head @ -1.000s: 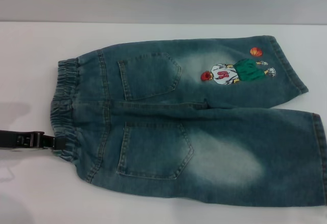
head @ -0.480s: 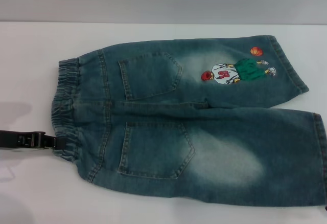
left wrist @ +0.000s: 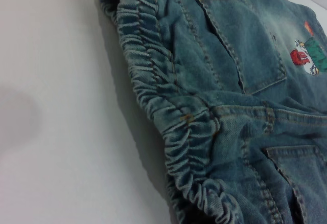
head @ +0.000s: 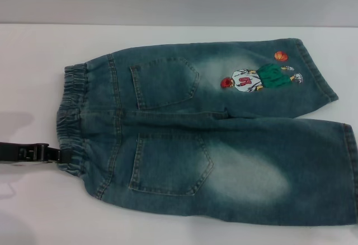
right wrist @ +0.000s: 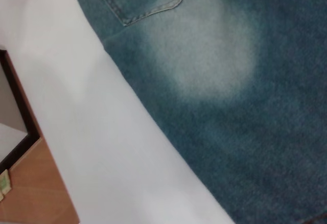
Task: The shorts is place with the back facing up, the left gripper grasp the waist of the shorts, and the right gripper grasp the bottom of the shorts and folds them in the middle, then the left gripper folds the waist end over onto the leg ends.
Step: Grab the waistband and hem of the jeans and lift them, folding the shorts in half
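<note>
where spread flat and back-up on the white table (head: pixel 33 71), shorts (head: pixel 212 139) with waist (head: pixel 71 119) leftward and leg ends (head: pixel 351 172) rightward, left gripper (head: pixel 61 156) touching the waist's near corner, finger spread impossible to tell, right gripper unseen.

Shorts (head: pixel 212 133) flat on table (head: pixel 33 77), back up: waist (head: pixel 70 119) left, leg ends (head: pixel 341 144) right; left gripper (head: pixel 56 155) touching the waist's near corner.
</note>
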Controlling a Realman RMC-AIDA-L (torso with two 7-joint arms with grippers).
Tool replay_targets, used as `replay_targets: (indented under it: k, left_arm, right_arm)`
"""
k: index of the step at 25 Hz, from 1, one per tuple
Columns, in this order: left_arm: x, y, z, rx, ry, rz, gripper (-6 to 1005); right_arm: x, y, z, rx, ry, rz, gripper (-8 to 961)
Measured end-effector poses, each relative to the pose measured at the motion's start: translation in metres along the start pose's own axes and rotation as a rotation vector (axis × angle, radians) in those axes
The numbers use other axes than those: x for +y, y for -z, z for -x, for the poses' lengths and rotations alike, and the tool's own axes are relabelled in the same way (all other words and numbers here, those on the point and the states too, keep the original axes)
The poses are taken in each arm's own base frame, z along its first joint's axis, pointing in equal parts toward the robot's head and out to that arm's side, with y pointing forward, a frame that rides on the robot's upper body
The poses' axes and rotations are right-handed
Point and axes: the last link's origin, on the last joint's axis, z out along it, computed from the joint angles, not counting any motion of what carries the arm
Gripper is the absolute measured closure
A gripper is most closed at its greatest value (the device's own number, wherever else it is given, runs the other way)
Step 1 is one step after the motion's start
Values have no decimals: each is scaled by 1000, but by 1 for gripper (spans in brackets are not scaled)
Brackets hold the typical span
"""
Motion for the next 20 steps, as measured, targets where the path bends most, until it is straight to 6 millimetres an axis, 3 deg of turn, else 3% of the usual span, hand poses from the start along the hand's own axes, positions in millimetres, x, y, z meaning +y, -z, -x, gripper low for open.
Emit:
replay_targets:
  k: [20]
  left_arm:
    - [0,0,0,-3,12,7,900]
  right_arm:
    - [1,5,-14,68,-36,8,251]
